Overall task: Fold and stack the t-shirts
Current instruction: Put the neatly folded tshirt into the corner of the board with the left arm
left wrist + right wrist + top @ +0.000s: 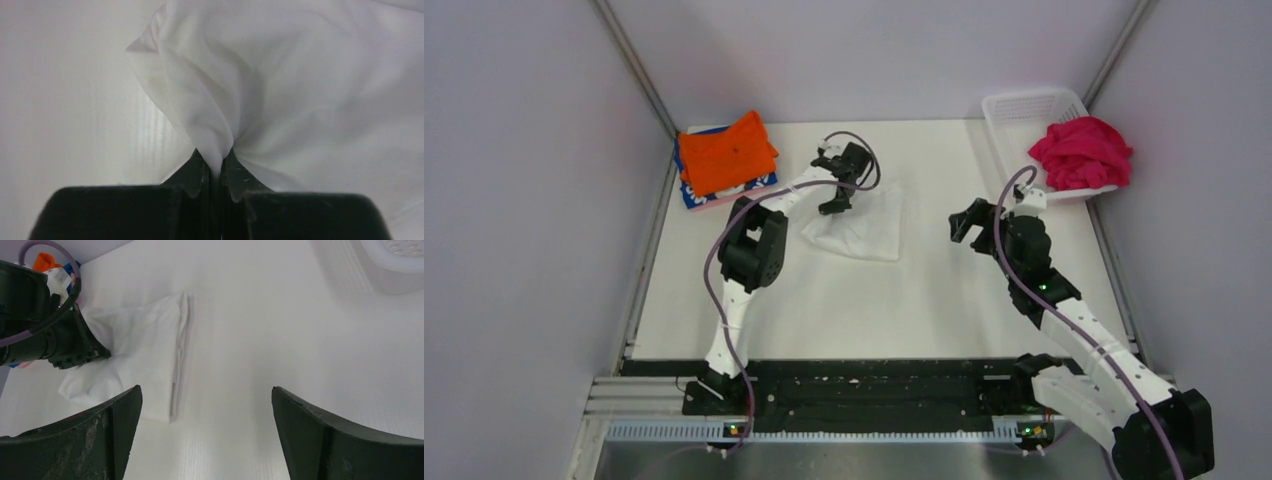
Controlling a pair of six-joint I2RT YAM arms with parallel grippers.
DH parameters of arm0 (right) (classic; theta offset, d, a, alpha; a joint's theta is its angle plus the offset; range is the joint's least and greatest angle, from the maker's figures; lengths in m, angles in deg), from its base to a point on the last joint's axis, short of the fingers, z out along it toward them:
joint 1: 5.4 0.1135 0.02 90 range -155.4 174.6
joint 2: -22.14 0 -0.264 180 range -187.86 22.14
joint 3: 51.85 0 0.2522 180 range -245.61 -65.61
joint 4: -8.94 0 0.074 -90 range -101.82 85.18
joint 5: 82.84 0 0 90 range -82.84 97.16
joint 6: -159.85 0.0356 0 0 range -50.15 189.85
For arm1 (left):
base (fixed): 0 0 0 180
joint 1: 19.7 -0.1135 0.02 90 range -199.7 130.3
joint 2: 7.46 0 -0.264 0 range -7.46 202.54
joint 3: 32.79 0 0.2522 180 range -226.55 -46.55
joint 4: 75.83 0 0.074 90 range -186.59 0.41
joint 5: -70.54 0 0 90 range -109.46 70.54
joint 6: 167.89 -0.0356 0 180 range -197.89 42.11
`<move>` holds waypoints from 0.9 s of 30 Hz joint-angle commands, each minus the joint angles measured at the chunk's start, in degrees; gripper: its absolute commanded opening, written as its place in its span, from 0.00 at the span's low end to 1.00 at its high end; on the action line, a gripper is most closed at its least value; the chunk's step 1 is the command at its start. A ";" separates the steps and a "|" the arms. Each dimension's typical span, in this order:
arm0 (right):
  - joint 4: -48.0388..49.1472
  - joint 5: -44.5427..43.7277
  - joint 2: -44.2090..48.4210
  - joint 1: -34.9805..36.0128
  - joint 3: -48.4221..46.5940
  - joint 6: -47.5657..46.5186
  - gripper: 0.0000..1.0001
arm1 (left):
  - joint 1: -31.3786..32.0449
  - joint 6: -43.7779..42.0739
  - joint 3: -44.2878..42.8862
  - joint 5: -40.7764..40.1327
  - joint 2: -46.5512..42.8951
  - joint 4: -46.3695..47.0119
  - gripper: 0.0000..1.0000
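Observation:
A white t-shirt (864, 225) lies partly folded at the table's middle back; no print shows on it. My left gripper (836, 200) is shut on a pinch of its cloth (280, 90) at the left edge, lifting it into a peak; the right wrist view shows the shirt (150, 350) too. My right gripper (965, 220) is open and empty, hovering right of the shirt, its fingers (90, 430) wide apart. An orange t-shirt (724, 152) lies folded on a blue-patterned one (692, 194) at the back left. A magenta-pink t-shirt (1082, 150) is bunched in the basket.
A white mesh basket (1024, 108) stands at the back right corner, also seen in the right wrist view (395, 270). Grey walls close in the table on the left, back and right. The black rail with the arm bases runs along the near edge (864, 395).

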 commanded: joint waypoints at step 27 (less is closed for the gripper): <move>5.09 -8.50 1.33 -0.61 3.42 1.29 0.99 | -7.13 -37.52 -18.17 -36.63 -0.90 21.94 0.00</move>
